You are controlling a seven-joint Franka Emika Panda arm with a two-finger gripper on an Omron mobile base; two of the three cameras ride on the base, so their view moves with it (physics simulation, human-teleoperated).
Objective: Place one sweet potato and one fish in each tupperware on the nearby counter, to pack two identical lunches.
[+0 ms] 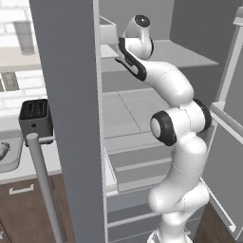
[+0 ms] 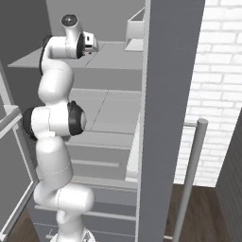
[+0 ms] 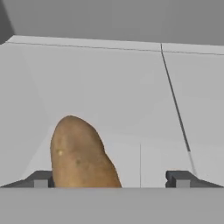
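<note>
In the hand view we saw the gripper (image 3: 111, 179) with its jaws spread wide, one dark tip at the lower left of the frame and the other at the lower right. A brown sweet potato (image 3: 81, 155) stood up from the bottom edge between them, right beside the left tip and well clear of the right one; whether that tip touched it we could not tell, and nothing was pinched. Behind the potato lay a pale grey fridge shelf (image 3: 131, 96) crossed by a thin dark seam.

From the left base view we saw the white arm (image 1: 178, 128) reaching up into the open fridge (image 1: 152, 85) at the upper middle of the frame. That view also gave us what the others did not: at the left edge, past the grey fridge wall, the off-white counter (image 1: 45, 163), a black toaster (image 1: 35, 118) on it, and part of a tupperware (image 1: 9, 156)

The right base view showed a white brick wall (image 2: 215, 71) at the right and a pale bin (image 2: 136, 30) on the top shelf, contents hidden
</note>
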